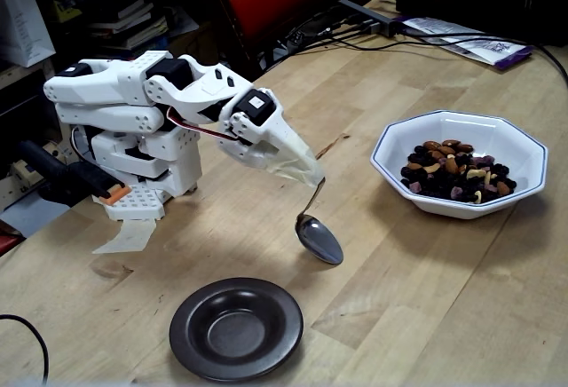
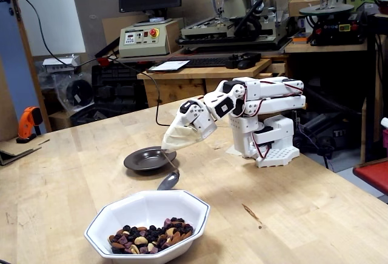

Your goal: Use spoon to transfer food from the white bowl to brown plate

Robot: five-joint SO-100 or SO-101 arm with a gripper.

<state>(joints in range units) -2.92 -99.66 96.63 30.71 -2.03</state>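
The gripper (image 1: 306, 177) is closed on the taped handle of the spoon (image 1: 319, 238), whose handle disappears into whitish wrapping at the fingertips, so the spoon hangs down from it with its shiny oval end lowest. In a fixed view from the plate side the spoon's end hovers just above the wooden table (image 1: 426, 298), and it looks empty (nothing dark shows in it, though the glare makes this hard to be sure of). Its long axis runs steeply downward from the gripper and leans a little toward the right of that view.

The white bowl (image 1: 457, 163) sits to the right of the spoon in that view, apart from it, with bare table between them. The food (image 1: 457, 172), a dark heap of raisins, nuts and purple bits, lies in the bottom of the bowl. The brown plate (image 1: 236, 327) lies nearer the camera and to the lower left of the spoon, and its sunken centre holds nothing visible.

In the other fixed view, the bowl (image 2: 147, 224) is in front, the spoon (image 2: 168, 181) hangs just beyond its far rim, and the plate (image 2: 150, 159) lies farther back, under the gripper (image 2: 167, 146).

Judging from this, no food has been moved yet. The next move would likely carry the spoon toward the bowl, over the near rim, and down into the heap.
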